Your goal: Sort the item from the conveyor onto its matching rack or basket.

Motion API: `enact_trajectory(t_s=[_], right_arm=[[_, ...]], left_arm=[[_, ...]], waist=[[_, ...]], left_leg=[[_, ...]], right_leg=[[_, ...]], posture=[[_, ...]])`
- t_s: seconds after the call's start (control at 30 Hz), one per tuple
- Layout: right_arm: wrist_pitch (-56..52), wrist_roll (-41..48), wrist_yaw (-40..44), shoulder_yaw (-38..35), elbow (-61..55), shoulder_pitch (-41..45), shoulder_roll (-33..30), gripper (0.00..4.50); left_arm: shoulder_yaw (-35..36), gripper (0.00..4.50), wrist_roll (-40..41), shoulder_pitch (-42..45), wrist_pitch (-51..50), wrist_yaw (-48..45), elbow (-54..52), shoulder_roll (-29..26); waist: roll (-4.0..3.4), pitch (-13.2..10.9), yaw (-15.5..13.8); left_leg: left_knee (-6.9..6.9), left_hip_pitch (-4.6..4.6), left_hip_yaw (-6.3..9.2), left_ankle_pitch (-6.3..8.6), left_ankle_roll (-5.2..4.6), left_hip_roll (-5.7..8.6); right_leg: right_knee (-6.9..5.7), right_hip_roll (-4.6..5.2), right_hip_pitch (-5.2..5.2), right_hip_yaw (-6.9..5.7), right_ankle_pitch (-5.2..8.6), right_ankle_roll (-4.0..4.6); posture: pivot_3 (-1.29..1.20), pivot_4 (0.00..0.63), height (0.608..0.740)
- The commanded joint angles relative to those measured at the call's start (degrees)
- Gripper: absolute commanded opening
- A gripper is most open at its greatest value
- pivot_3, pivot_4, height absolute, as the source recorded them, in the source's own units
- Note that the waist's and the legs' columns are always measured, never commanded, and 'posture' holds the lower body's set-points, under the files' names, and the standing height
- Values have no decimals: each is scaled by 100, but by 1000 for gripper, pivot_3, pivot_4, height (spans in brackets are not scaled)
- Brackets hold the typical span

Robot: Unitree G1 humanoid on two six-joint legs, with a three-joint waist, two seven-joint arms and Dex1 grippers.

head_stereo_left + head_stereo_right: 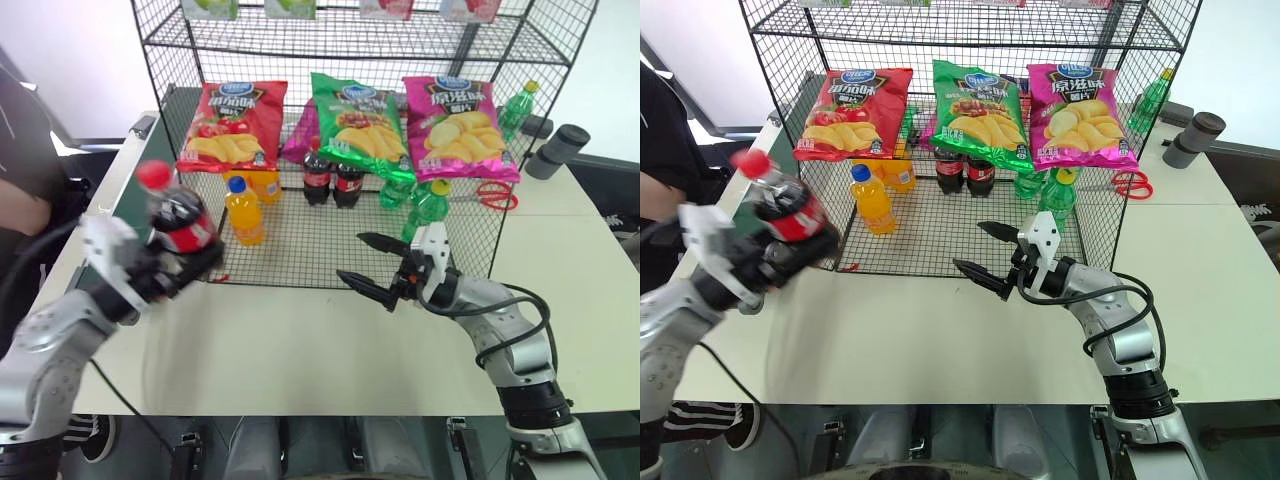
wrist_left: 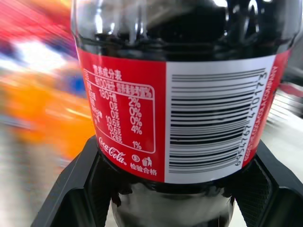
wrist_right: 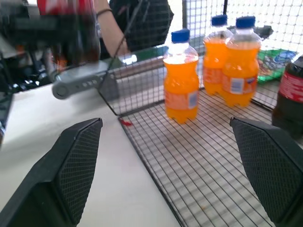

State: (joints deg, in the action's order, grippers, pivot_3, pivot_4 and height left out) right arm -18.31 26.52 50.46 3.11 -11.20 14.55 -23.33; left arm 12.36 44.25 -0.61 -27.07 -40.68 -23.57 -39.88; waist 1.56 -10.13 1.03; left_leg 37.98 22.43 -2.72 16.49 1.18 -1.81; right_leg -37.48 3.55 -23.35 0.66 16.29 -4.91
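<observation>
My left gripper [image 1: 178, 268] is shut on the item, a small cola bottle [image 1: 182, 222] with a red cap and red label. It holds the bottle tilted above the table's left side, in front of the dark green conveyor [image 1: 126, 202]. In the left wrist view the label [image 2: 189, 123] sits between both black fingers [image 2: 71, 189]. My right gripper [image 1: 352, 258] hangs open and empty just in front of the rack's [image 1: 300, 272] walled lowest tier. That tier holds orange soda bottles [image 1: 244, 210], two cola bottles [image 1: 330, 180] and green bottles [image 1: 425, 205].
Three chip bags [image 1: 350, 120] lean on the rack above the bottles. Red scissors [image 1: 495, 195], a grey cylinder [image 1: 560, 150] and another green bottle [image 1: 515, 108] lie at the right. A person [image 1: 20, 170] stands beside the conveyor at the left. White tabletop [image 1: 300, 350] stretches between my arms.
</observation>
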Motion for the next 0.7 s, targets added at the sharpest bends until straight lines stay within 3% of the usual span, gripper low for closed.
enact_trajectory(t_s=[0.03,0.27,0.7], right_arm=[[-226,219,-49,97,-431,69,57,4500],[-632,528,-151,162,-811,-35,123,4500],[-742,609,-332,192,-900,-43,190,4500]], left_arm=[[-921,2869,-525,741,211,-271,-12,312],[-1966,2869,-1460,1774,930,-1022,963,957],[-2320,2869,-1901,2171,1153,-1650,1227,1300]], waist=[[0,0,-38],[0,0,1],[0,-1,-27]], left_leg=[[1,1,0,0,0,1],[6,5,-10,2,-8,6],[14,6,-6,1,-9,-5]], right_leg=[[0,-1,0,0,1,2],[4,-17,-2,6,-5,-10],[-1,-55,-2,9,-6,-12]], posture=[[0,150,740],[0,150,740],[0,150,740]])
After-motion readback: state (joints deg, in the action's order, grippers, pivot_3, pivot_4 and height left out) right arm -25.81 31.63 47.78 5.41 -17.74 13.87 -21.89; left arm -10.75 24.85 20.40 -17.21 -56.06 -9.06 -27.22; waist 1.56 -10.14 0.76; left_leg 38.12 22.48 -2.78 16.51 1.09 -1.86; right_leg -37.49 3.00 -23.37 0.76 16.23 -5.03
